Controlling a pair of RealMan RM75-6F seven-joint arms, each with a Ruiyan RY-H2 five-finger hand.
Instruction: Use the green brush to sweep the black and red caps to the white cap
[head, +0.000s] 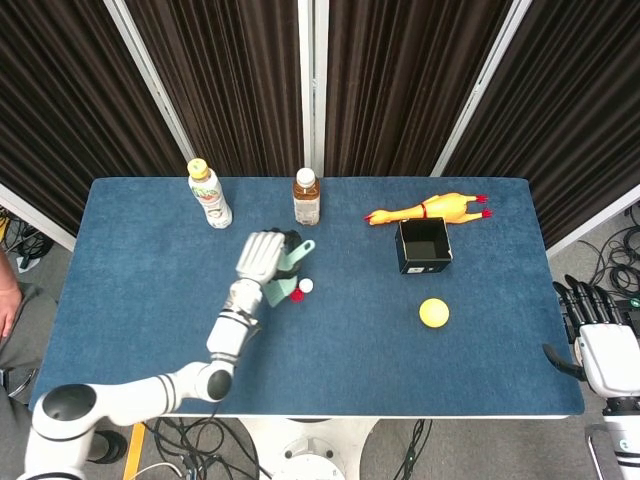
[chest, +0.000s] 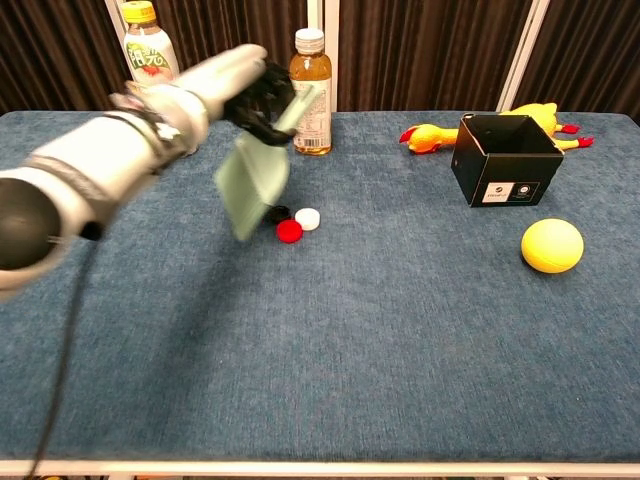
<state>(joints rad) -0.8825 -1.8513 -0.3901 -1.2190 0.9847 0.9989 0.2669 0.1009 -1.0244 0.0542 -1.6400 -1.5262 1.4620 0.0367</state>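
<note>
Light: bright, even — seemingly from overhead; soft, faint shadows on the blue table (head: 140, 300).
Blur: chest view smears the left hand (chest: 250, 92) and green brush (chest: 250, 180) — motion streaks.
Focus: the rest stays sharp.
Glare: none strong.

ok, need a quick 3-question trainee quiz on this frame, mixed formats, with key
1. True or false: the left robot hand holds the green brush.
2. Which cap lies nearest the white cap? A) red cap B) black cap C) cannot tell
3. Fill in: the yellow ball lies in front of the black ____.

Key: 1 true; 2 A, the two touch or nearly touch; 3 box.
</note>
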